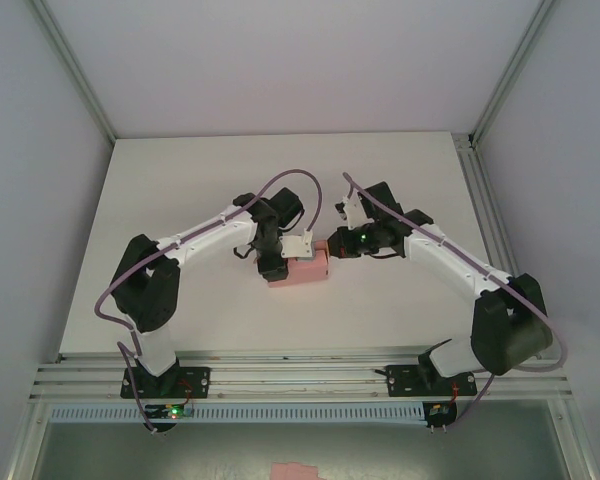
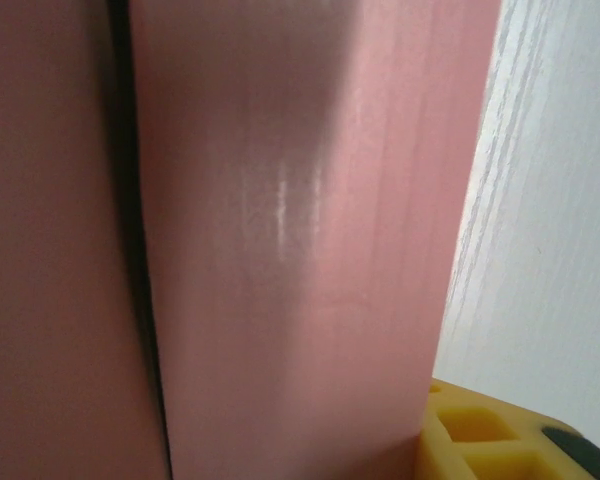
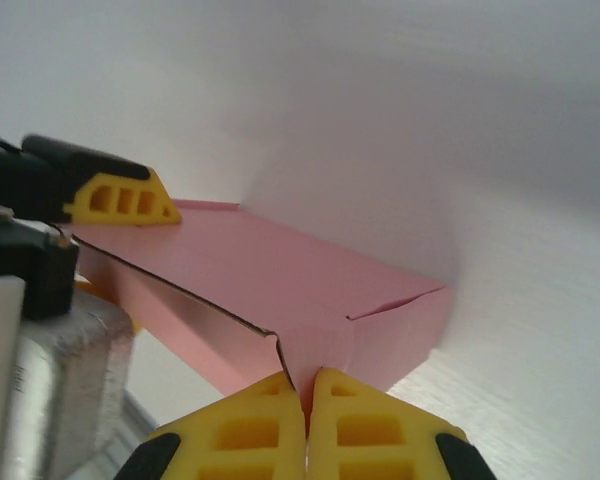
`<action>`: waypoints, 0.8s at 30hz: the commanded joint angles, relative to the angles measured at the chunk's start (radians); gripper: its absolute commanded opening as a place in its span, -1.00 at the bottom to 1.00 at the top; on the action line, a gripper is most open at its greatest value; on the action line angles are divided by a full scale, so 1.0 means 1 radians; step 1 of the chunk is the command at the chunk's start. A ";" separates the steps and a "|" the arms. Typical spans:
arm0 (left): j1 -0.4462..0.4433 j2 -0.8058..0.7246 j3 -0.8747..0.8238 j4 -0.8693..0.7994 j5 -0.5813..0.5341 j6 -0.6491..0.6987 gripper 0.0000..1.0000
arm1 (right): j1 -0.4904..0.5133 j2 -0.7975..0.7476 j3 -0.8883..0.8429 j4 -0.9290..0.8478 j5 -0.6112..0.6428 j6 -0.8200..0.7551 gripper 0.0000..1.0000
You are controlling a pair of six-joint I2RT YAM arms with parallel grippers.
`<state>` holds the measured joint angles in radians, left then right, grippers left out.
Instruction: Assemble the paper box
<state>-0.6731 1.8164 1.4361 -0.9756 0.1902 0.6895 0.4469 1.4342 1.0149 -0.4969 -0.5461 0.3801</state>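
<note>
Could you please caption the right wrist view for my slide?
Right gripper pinches the paper box at its near edge; left gripper holds the far end.

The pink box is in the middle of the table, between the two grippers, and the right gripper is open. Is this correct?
Not quite. The right gripper is not open. The right wrist view shows its yellow fingertips pressed together, pinching the near edge of the box. The rest of the statement is correct.
</note>
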 commanded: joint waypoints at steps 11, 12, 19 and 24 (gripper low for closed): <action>-0.020 0.048 0.035 0.044 -0.006 -0.013 -0.15 | -0.034 0.028 -0.018 0.343 -0.351 0.592 -1.00; -0.021 0.053 0.039 0.045 -0.006 -0.014 -0.16 | -0.036 0.036 -0.019 0.344 -0.346 0.618 -1.00; -0.020 0.071 0.053 0.042 0.000 -0.002 -0.17 | -0.049 0.047 0.054 0.149 -0.274 0.437 -1.00; -0.019 0.079 0.057 0.044 0.000 -0.003 -0.18 | -0.021 0.066 0.090 -0.127 -0.091 -0.056 -1.00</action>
<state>-0.6743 1.8492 1.4822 -0.9848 0.1535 0.6720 0.3855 1.5024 1.0782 -0.4961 -0.6506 0.6235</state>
